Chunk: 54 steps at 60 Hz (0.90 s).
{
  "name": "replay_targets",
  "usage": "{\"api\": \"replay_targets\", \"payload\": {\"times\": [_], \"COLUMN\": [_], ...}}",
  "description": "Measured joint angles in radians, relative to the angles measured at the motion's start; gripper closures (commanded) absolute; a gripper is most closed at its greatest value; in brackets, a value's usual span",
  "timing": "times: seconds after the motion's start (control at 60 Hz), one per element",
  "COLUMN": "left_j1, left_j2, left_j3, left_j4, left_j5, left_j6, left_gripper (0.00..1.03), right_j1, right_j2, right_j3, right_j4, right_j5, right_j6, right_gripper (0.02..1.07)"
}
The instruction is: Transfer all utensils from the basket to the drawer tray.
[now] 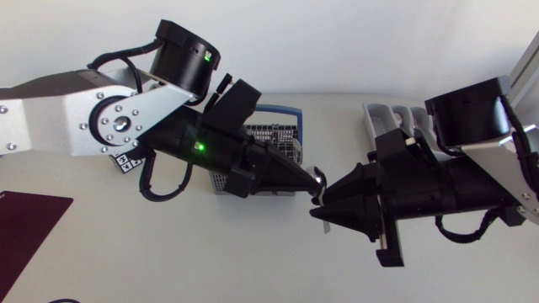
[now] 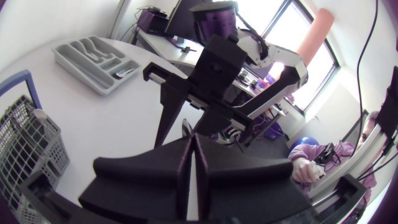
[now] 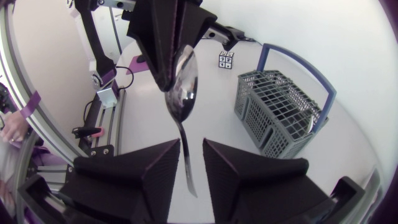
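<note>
On the white table (image 1: 253, 269), the grey wire-mesh basket with a blue handle (image 1: 280, 129) stands under the left arm. The grey plastic drawer tray (image 1: 381, 118) lies well apart from it, by the right arm. Between them, the left gripper (image 1: 308, 182) is clamped on the bowl end of a silver metal spoon (image 3: 182, 84). The right gripper (image 3: 193, 165) has its fingers apart, with the spoon's handle between them.
</note>
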Motion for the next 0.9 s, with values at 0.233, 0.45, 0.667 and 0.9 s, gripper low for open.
{"api": "replay_targets", "payload": {"times": [0.233, 0.45, 0.667, 0.9], "left_j1": [0.0, 0.0, 0.002, 0.019], "left_j2": [-0.009, -0.011, -0.011, -0.026], "left_j3": [0.0, -0.002, -0.002, -0.002], "left_j4": [0.0, 0.001, 0.001, 0.001], "left_j5": [0.0, 0.003, -0.005, -0.013], "left_j6": [0.0, 0.0, 0.0, 0.0], "left_gripper": [1.0, 0.97, 0.57, 0.31], "right_j1": [-0.008, -0.014, -0.014, -0.064], "right_j2": [0.0, 0.0, -0.01, -0.011], "right_j3": [0.0, 0.006, 0.006, 0.006], "right_j4": [-0.025, -0.04, -0.058, -0.079], "right_j5": [-0.01, -0.025, -0.028, -0.011], "right_j6": [0.0, -0.004, -0.007, -0.019], "right_gripper": [0.97, 1.01, 1.01, 1.01]}}
